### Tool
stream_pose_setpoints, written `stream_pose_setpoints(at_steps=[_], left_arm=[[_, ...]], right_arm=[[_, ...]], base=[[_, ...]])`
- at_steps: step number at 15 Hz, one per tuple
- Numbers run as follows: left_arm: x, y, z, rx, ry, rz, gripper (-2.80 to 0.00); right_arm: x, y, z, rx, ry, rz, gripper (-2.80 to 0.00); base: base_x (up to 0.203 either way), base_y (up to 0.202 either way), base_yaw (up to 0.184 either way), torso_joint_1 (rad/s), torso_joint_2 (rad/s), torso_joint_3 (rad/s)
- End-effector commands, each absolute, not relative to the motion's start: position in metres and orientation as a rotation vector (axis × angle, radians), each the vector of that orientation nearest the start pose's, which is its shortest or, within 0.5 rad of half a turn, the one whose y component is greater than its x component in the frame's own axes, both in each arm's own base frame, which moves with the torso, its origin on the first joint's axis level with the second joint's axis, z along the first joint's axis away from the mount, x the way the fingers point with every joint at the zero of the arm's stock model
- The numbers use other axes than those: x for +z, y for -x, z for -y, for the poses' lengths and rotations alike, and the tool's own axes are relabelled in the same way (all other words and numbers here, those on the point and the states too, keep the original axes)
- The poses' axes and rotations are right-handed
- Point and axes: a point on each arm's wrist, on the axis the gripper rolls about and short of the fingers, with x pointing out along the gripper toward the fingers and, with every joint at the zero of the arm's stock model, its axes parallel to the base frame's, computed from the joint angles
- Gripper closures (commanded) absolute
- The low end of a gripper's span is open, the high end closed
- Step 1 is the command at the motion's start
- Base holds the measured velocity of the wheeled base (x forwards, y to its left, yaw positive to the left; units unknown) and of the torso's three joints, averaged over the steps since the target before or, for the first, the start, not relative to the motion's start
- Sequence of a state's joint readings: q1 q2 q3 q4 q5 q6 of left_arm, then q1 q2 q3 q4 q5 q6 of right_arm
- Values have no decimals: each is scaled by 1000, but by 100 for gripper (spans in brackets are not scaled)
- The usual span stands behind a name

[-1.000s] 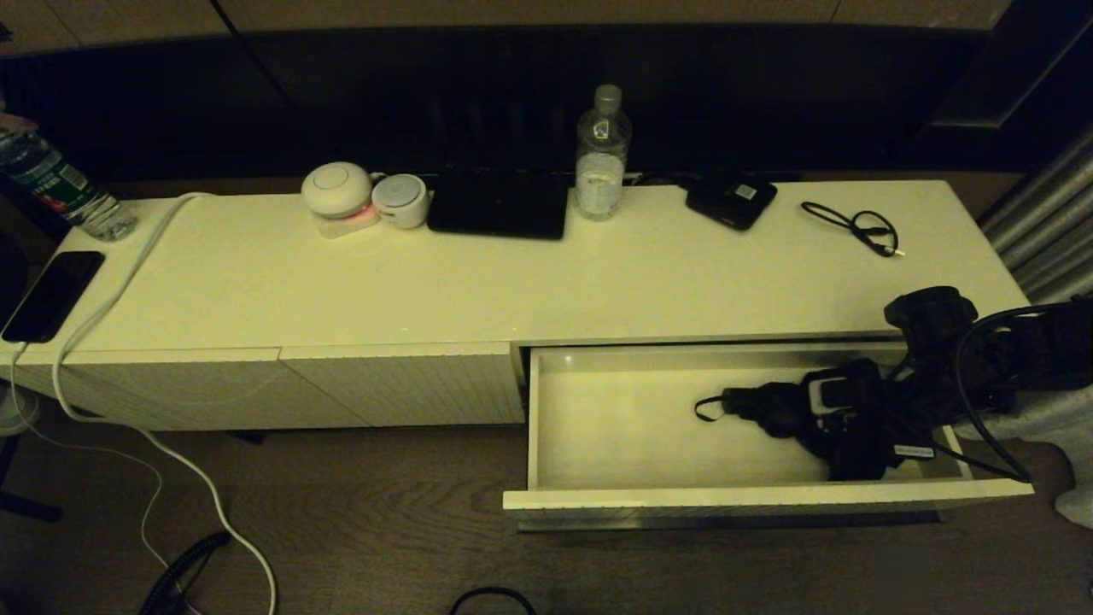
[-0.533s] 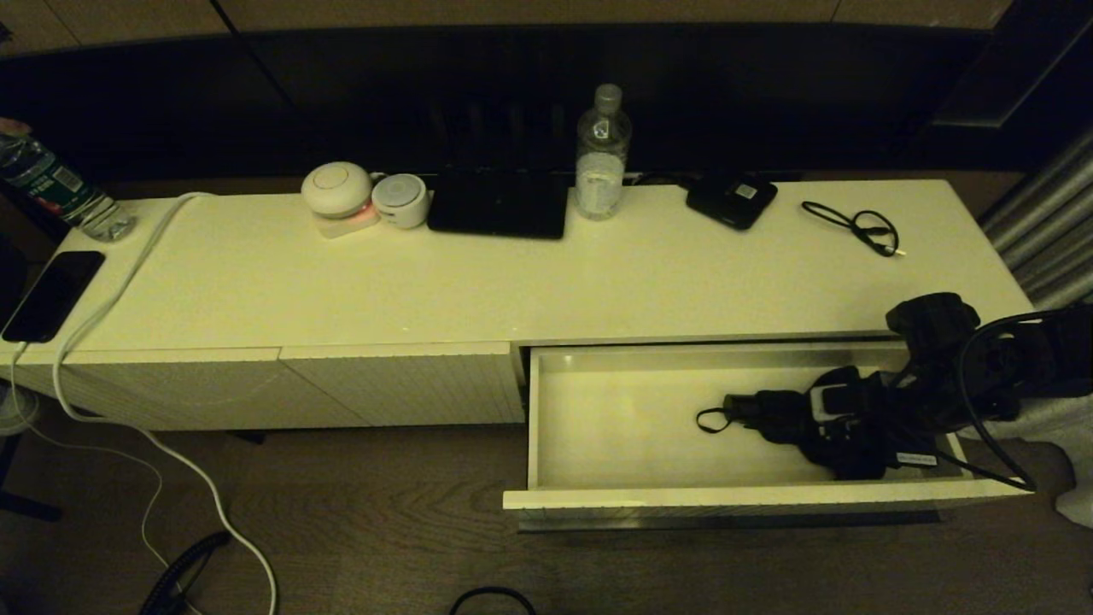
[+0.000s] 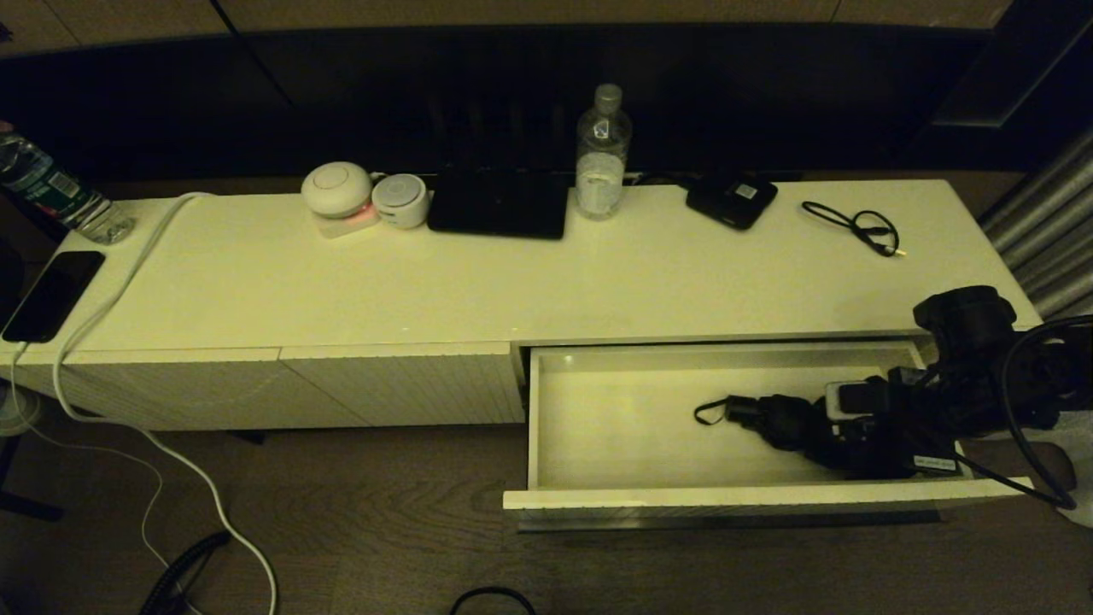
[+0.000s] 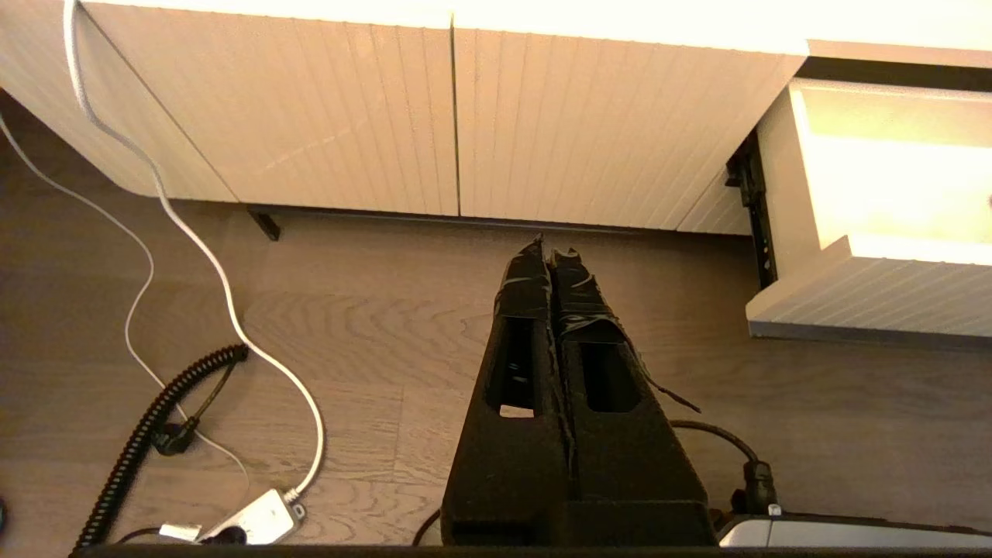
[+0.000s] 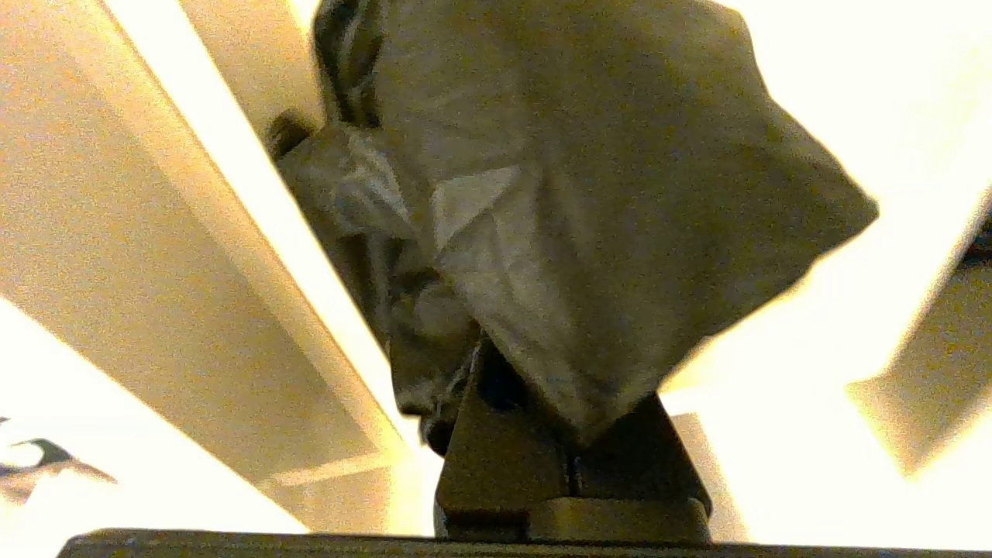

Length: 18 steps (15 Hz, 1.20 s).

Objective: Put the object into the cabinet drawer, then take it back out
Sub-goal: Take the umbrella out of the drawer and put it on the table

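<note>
The cabinet drawer (image 3: 751,497) stands pulled open at the cabinet's right end; its ribbed front (image 4: 868,294) also shows in the left wrist view. The object, a black fabric bundle (image 3: 773,420), lies stretched along the drawer floor, a thin strap looping out to the left. My right gripper (image 3: 811,437) is inside the drawer's right half, shut on the fabric. In the right wrist view the cloth (image 5: 589,217) drapes over the right gripper (image 5: 570,438) and hides its tips. My left gripper (image 4: 550,252) hangs shut and empty over the wooden floor, in front of the closed ribbed panels.
On the cabinet top stand a water bottle (image 3: 603,154), a small black box with a label (image 3: 731,201), a looped black cable (image 3: 854,224), a flat black slab (image 3: 499,205) and two round white devices (image 3: 340,190). A phone (image 3: 51,295) lies far left. Cords cross the floor (image 4: 232,310).
My right arm has risen a little, with the fabric still stretched along the drawer floor. The strap end stays about where it was.
</note>
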State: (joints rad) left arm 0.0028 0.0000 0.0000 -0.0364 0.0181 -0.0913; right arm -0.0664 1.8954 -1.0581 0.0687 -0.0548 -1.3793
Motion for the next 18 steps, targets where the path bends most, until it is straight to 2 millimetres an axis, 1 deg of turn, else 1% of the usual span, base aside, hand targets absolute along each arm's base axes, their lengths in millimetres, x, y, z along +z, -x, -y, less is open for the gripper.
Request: stream_pose_setpoints(at_steps=[1, 3, 5, 7, 9, 12, 15, 18], left_arm=[[79, 23, 0, 20, 92, 39, 0], [79, 23, 0, 20, 92, 39, 0], [79, 23, 0, 20, 92, 39, 0], [79, 23, 0, 20, 92, 39, 0], [79, 23, 0, 20, 92, 39, 0], [79, 23, 0, 20, 92, 39, 0], [79, 23, 0, 20, 92, 39, 0], [79, 23, 0, 20, 92, 39, 0]], right_arm=[[153, -314, 21, 458, 1282, -743, 0], [167, -306, 19, 413, 1256, -699, 0], [181, -296, 11, 395, 1249, -651, 0], [188, -285, 10, 381, 1250, -629, 0], [196, -269, 7, 379, 1255, -593, 0], [206, -248, -11, 413, 1276, -495, 0], [219, -237, -19, 380, 1219, -426, 0], [230, -232, -37, 378, 1110, -369, 0]], base=[[0, 0, 0, 0, 0, 0], [0, 0, 0, 0, 0, 0], [0, 0, 0, 0, 0, 0], [0, 0, 0, 0, 0, 0], [0, 0, 0, 0, 0, 0], [0, 0, 0, 0, 0, 0], [0, 0, 0, 0, 0, 0], [0, 0, 0, 0, 0, 0]])
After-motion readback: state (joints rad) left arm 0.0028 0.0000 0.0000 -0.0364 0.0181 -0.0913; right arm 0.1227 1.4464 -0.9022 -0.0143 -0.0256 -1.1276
